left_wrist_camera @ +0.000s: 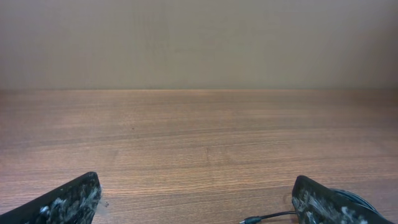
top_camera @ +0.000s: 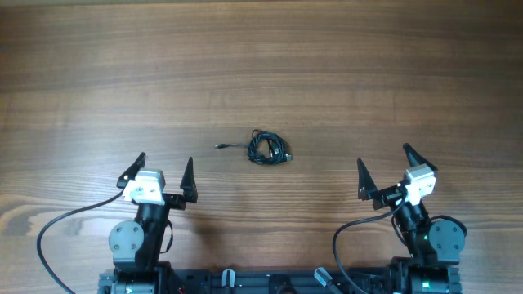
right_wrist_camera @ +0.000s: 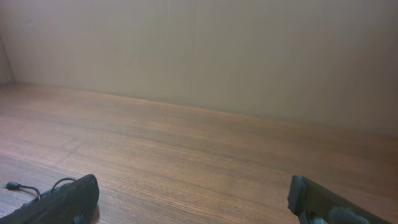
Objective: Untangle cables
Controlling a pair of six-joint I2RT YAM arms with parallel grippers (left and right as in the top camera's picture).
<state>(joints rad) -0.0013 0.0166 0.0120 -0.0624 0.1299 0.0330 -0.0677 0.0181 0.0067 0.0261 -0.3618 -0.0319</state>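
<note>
The cables lie as one small knotted black bundle near the middle of the wooden table, with a thin plug end trailing to the left. My left gripper stands open at the front left, below and left of the bundle, nothing between its fingers. My right gripper is open at the front right, equally apart from the bundle. In the left wrist view a plug end shows by the right finger. In the right wrist view a plug end peeks past the left finger.
The wooden table stretches wide beyond the bundle. Thick black arm cables curve beside both arm bases along the front edge. A plain wall rises behind the table's far edge.
</note>
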